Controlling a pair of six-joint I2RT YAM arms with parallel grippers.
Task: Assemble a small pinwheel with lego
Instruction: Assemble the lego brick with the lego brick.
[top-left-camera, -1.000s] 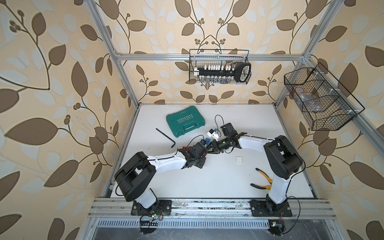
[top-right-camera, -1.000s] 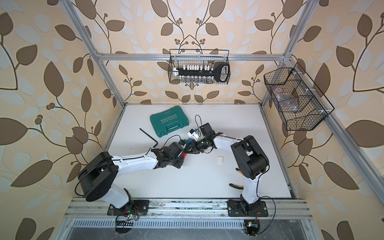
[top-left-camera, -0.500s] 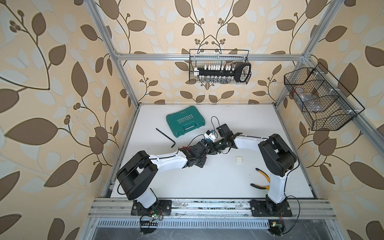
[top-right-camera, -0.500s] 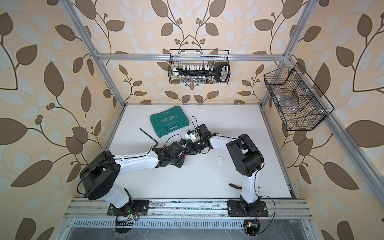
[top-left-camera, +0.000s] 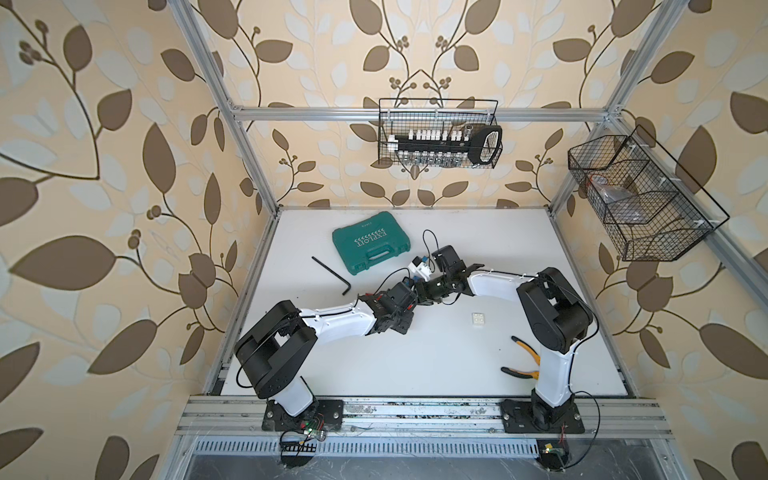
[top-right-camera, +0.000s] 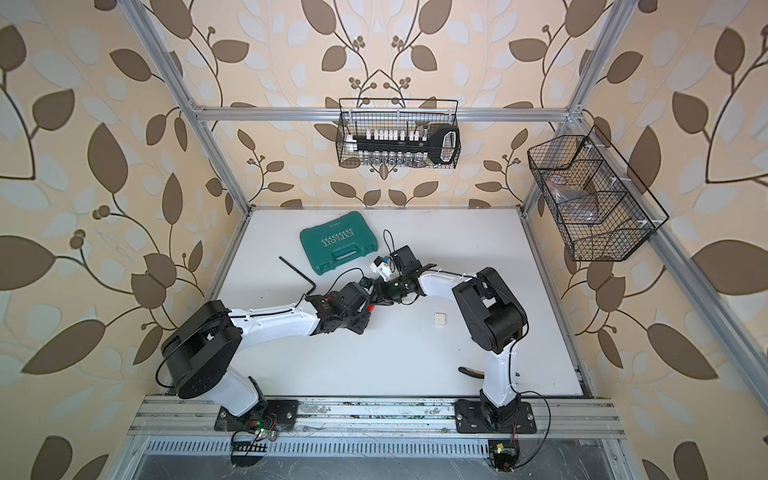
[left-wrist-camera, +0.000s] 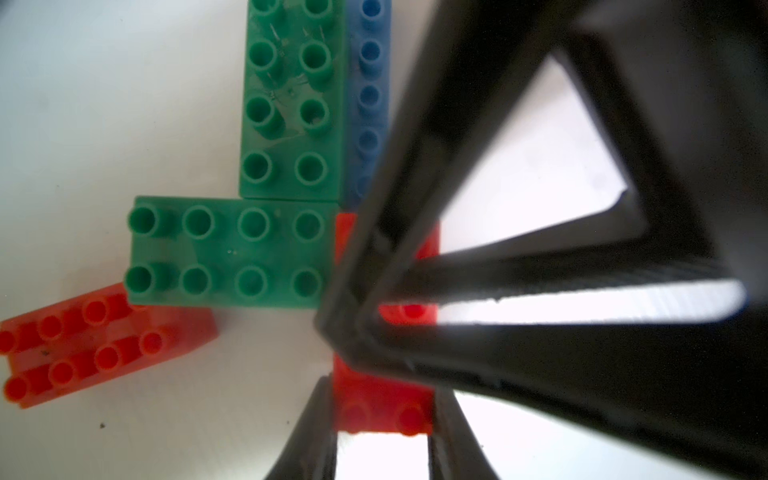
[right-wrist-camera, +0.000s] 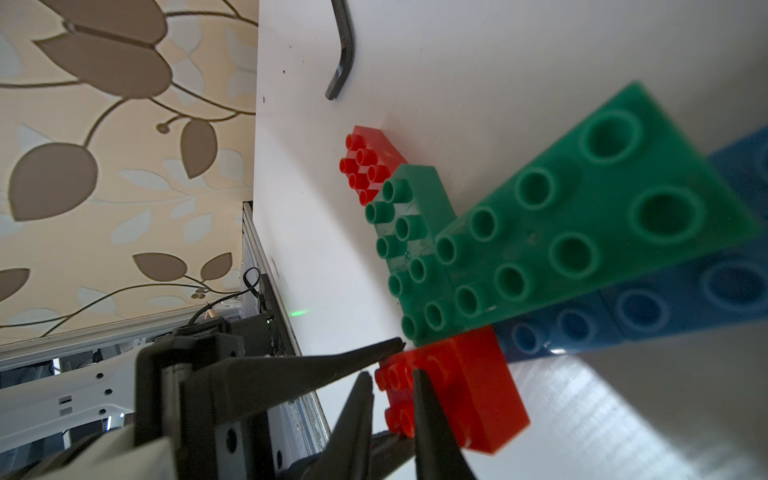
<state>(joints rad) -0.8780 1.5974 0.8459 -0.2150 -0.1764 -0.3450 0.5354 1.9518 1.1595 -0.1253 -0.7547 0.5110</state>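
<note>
The pinwheel (left-wrist-camera: 232, 253) is a partial stack: two green bricks at a right angle, a blue brick (left-wrist-camera: 370, 95) under one, and a red brick (left-wrist-camera: 382, 407) at the corner. My left gripper (left-wrist-camera: 384, 399) is shut on that red brick's end. The tips of my right gripper (right-wrist-camera: 390, 374) rest on the red brick's (right-wrist-camera: 469, 390) studs, jaws narrowly apart. A loose red brick (left-wrist-camera: 95, 345) lies beside the stack. The white brick (top-left-camera: 478, 320) lies alone to the right. In both top views the two grippers (top-left-camera: 415, 301) meet mid-table and hide the stack.
A teal case (top-left-camera: 370, 243) lies behind the grippers, with a black hex key (top-left-camera: 332, 274) to its left. Yellow-handled pliers (top-left-camera: 525, 357) lie by the right arm's base. Wire baskets hang on the back wall (top-left-camera: 436, 133) and the right wall (top-left-camera: 636, 199).
The right arm's elbow has swung in towards the middle and its gripper has shifted slightly left. The left gripper stays shut on the red brick.
</note>
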